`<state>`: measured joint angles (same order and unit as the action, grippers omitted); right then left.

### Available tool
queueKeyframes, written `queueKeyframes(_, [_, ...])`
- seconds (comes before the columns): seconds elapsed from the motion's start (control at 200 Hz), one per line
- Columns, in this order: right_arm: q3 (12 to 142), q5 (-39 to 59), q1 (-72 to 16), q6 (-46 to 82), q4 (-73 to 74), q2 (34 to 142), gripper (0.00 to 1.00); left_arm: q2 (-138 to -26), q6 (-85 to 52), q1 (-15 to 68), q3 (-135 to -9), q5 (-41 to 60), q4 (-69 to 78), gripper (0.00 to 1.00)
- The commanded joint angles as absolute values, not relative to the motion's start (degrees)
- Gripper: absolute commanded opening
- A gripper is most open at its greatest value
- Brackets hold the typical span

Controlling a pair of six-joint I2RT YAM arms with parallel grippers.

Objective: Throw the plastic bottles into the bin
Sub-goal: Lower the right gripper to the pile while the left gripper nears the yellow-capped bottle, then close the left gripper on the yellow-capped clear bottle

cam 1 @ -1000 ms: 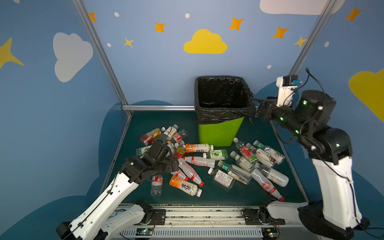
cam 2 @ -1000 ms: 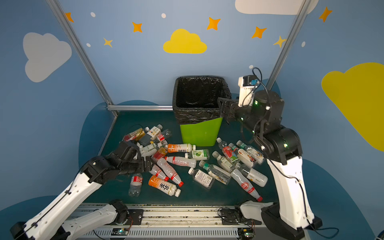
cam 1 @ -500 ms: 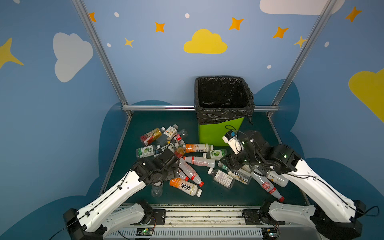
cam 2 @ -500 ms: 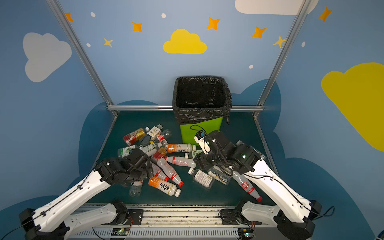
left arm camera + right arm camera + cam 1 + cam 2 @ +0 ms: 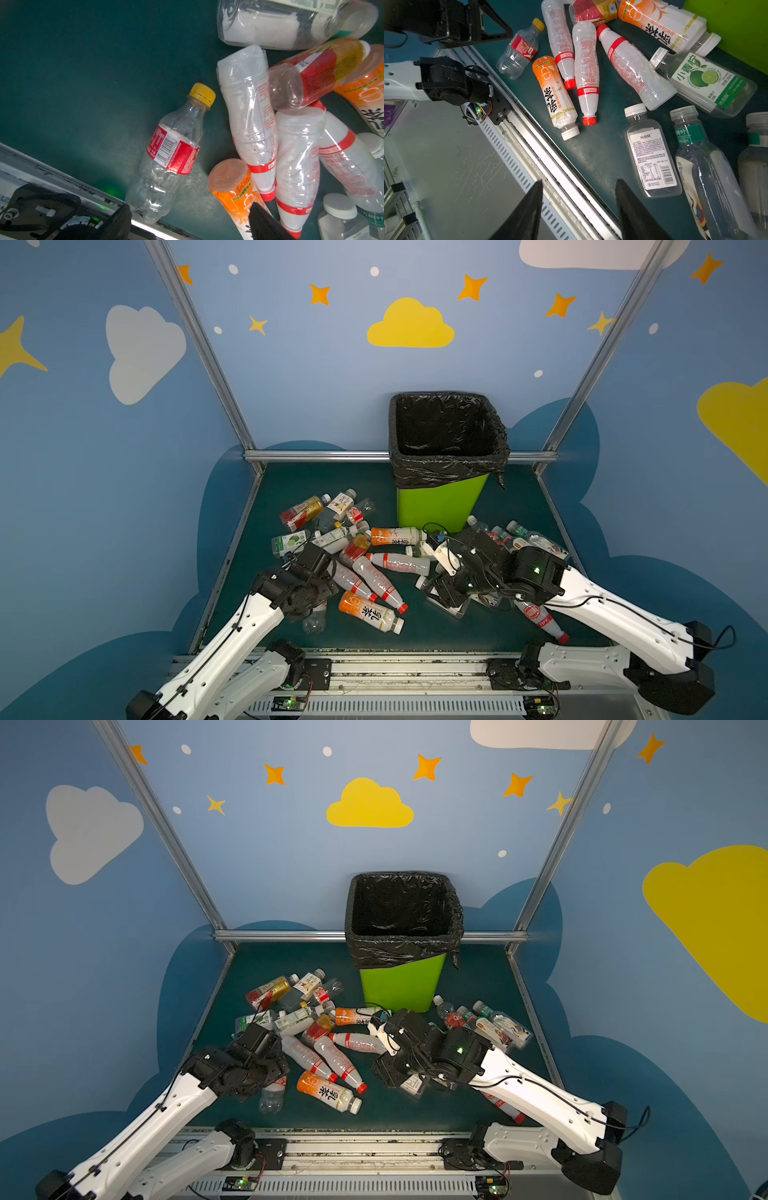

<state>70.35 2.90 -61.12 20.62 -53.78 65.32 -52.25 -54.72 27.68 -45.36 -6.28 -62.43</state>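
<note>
The right end effector [image 5: 580,197] has come down from the rim of the bin [image 5: 440,506], where it stood a second ago, and is now well above the table [image 5: 602,149]. Its jaws have narrowed but are still apart with nothing between them. Only the front rail [image 5: 529,135] shows through the gap, and a square clear bottle with a white label [image 5: 652,158] lies just beside one finger. The left end effector [image 5: 191,216] has pulled back from the middle of the heap toward the front edge. It hangs wide open over the base of a clear bottle with a red label and yellow cap [image 5: 166,158], gripping nothing yet. Around them the plastic bottles [image 5: 399,563] lie scattered on the table in front of the bin, which stands upright at the back. Whether any bottles lie inside its black bag [image 5: 449,472] cannot be seen. The trip to the bin looks finished, and both arms seem to be setting up fresh picks with nearly the whole heap left to clear.
</note>
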Motion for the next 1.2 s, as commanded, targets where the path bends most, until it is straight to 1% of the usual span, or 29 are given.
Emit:
queueKeyframes(0.0, [69.3, 3.2, -61.3, 20.7, -53.9, 63.4, 0.57, -55.3, -53.4, 26.9, -44.1, -5.6, -58.1, 0.89])
queueKeyframes(0.461, [68.6, 1.1, -60.9, 19.0, -57.5, 58.7, 0.61, -60.8, -49.6, 21.8, -40.5, -2.8, -54.9, 0.89])
queueKeyframes(0.681, [69.0, 1.5, -60.6, 18.5, -57.5, 59.0, 0.62, -63.5, -49.9, 21.5, -39.9, -4.1, -56.7, 0.89])
queueKeyframes(0.846, [69.1, 1.5, -60.5, 18.9, -57.7, 59.2, 0.62, -65.9, -49.2, 21.1, -39.9, -3.4, -54.9, 0.89])
queueKeyframes(1.086, [68.6, 0.2, -60.3, 19.6, -58.3, 58.2, 0.63, -73.0, -46.3, 20.9, -42.6, -2.5, -55.5, 0.89])
queueKeyframes(1.171, [68.7, 0.0, -60.2, 19.8, -58.7, 58.3, 0.63, -75.9, -45.4, 20.9, -43.4, -1.6, -54.4, 0.86])
queueKeyframes(1.192, [68.7, 0.0, -60.2, 19.8, -58.8, 58.2, 0.63, -76.4, -45.2, 20.9, -43.5, -1.4, -54.1, 0.83])
